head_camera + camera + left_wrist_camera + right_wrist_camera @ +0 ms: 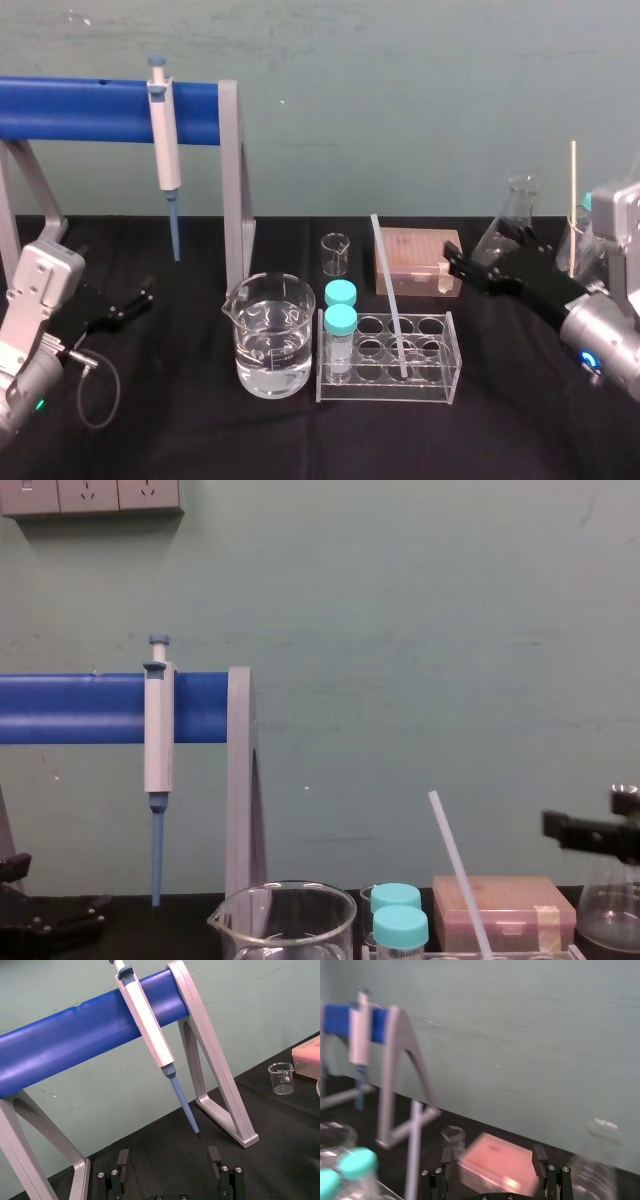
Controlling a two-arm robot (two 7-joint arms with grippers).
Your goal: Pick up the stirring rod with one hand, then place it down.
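The stirring rod [390, 298] is a translucent white stick. It leans with its lower end in a clear tube rack [440, 385] at the table's middle, its top tilted back and left. In the chest view the stirring rod [459, 873] rises beside two teal-capped tubes. My right gripper [478, 252] hovers open to the right of the rod, near the pink box, with nothing between its fingers [539, 1155]. My left gripper [125, 305] rests open at the far left, low over the table, with bare fingers [122, 1157].
A beaker of water [268, 340] stands left of the rack. Behind the rack are a small empty beaker [335, 253] and a pink tip box [418, 260]. A pipette [163, 140] hangs on the blue-barred stand [236, 180]. At the right stand a flask [512, 215] and a thin pale stick [573, 205].
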